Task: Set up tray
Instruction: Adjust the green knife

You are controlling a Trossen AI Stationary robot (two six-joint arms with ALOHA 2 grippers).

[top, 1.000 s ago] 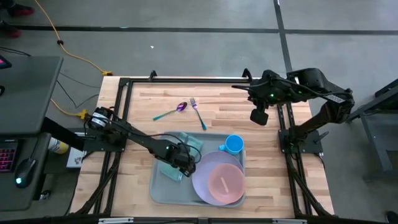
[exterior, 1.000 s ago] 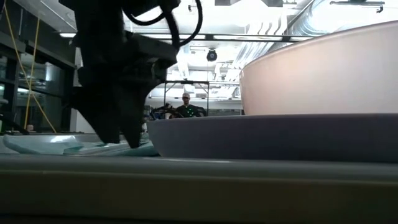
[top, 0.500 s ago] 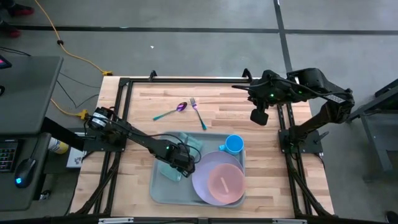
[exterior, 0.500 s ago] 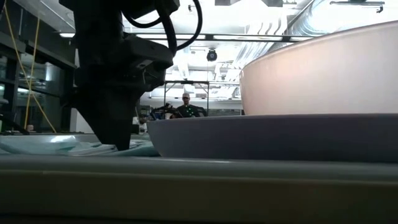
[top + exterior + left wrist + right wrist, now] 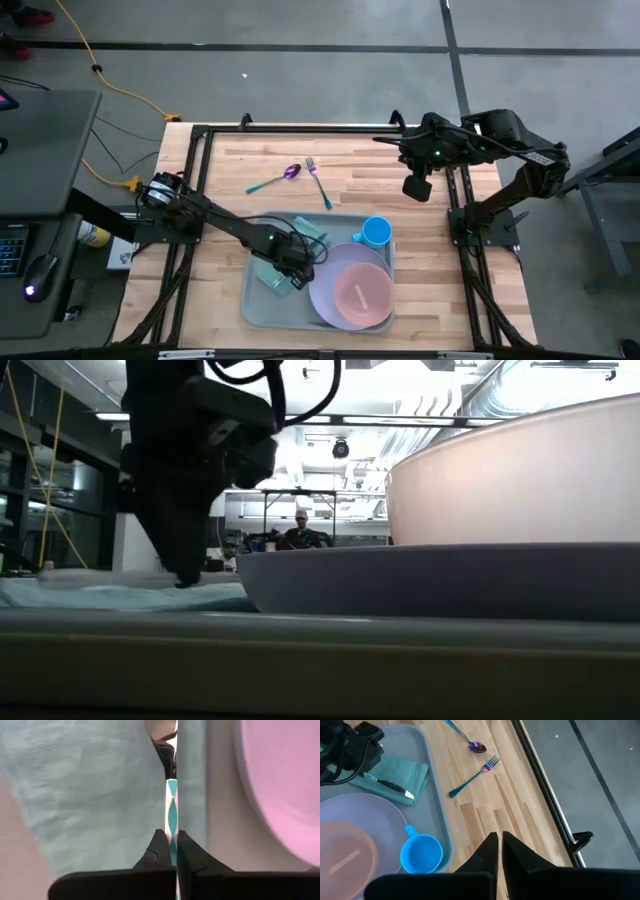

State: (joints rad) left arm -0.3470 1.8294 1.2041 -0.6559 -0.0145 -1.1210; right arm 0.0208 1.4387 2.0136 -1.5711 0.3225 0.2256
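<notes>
- No words, brand names or labels can be read on anything on the table.
- The tray lies at the near middle of the wooden table. Its near edge sits close to the near edge of the table.
- A strip of bare wood runs along the left of the tray and another along its right. The far half of the table is mostly open wood.
- A spoon and a fork lie on that far wood, just beside each other, the fork's handle end close to the tray.
- The right part of the tray is full. A round lavender plate sits there with a pink bowl on it, and a blue cup stands at the far right corner.
- A teal napkin lies in the left part of the tray, close to the left rim.
- The left gripper is down inside the tray, over the near end of the napkin, just left of the plate.
- In the left wrist view its fingers are squeezed almost together on a thin teal and white utensil handle that lies along the napkin edge.
- The right gripper hangs over the far right of the table, well apart from the tray. Its fingers are closed together and hold nothing.
</notes>
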